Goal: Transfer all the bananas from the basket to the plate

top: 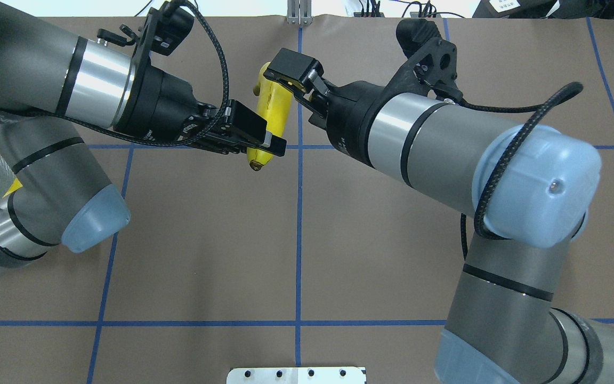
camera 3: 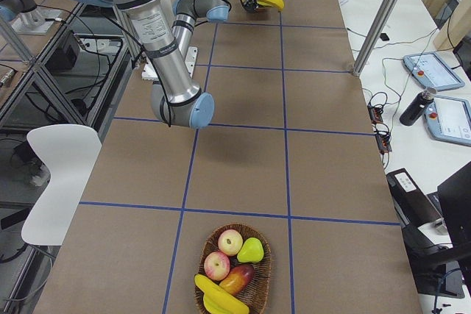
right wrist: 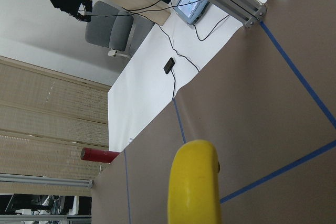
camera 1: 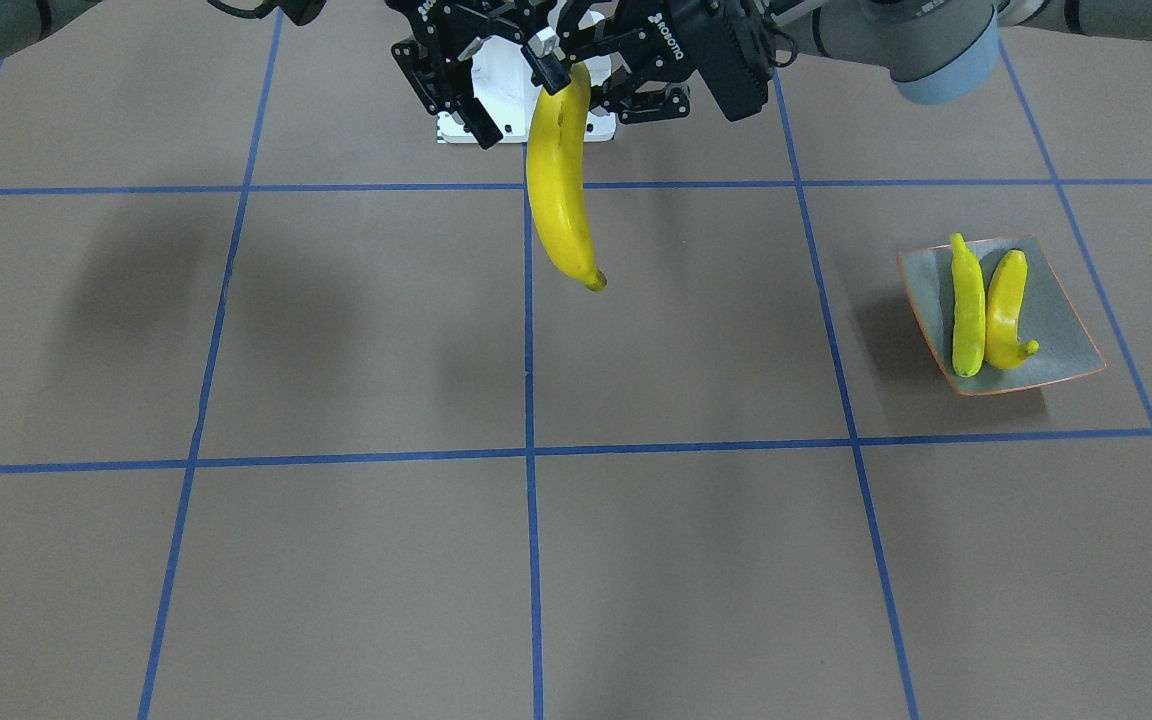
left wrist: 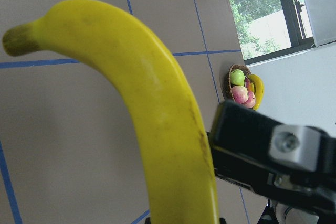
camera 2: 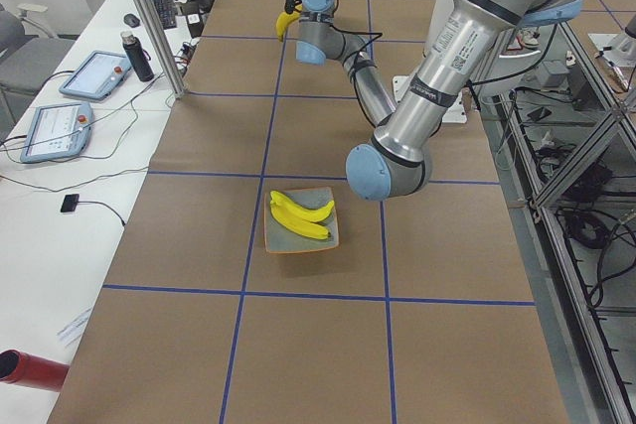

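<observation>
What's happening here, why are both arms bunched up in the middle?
Both grippers meet at one banana held in the air over mid-table, which looks like a hand-over. The right gripper is open, letting go; the left gripper has clamped the banana. Two bananas already lie on the plate. The basket holds at least one more banana among other fruit.

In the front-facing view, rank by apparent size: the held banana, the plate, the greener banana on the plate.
1. Held banana, though raised nearer the camera, so unsure against the plate
2. Plate
3. Greener banana
</observation>
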`<action>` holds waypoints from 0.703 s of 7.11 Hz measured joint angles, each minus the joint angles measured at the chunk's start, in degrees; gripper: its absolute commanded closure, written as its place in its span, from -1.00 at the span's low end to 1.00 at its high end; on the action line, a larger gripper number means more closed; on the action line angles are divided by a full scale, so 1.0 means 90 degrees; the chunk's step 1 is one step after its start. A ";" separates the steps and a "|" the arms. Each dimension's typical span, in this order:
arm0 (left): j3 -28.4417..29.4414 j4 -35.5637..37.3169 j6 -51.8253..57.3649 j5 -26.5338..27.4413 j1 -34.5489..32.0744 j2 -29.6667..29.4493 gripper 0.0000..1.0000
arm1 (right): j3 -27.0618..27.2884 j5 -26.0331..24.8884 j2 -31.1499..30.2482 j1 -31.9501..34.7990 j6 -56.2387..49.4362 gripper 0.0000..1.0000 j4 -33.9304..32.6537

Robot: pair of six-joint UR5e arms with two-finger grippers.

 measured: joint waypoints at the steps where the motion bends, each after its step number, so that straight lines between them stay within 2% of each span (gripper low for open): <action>1: -0.0033 -0.0007 0.0059 -0.0011 -0.0055 0.0220 1.00 | 0.0063 0.0229 -0.0175 0.0244 -0.0040 -1.00 -0.0020; 3: -0.0214 0.0012 0.0539 -0.0081 -0.0461 0.1121 1.00 | 0.0110 0.1111 -0.0588 0.1055 -0.0136 -1.00 -0.0275; 5: -0.0329 0.0019 0.1626 -0.0307 -0.1272 0.2243 1.00 | 0.0157 0.2125 -0.0845 0.1927 -0.0598 -1.00 -0.1171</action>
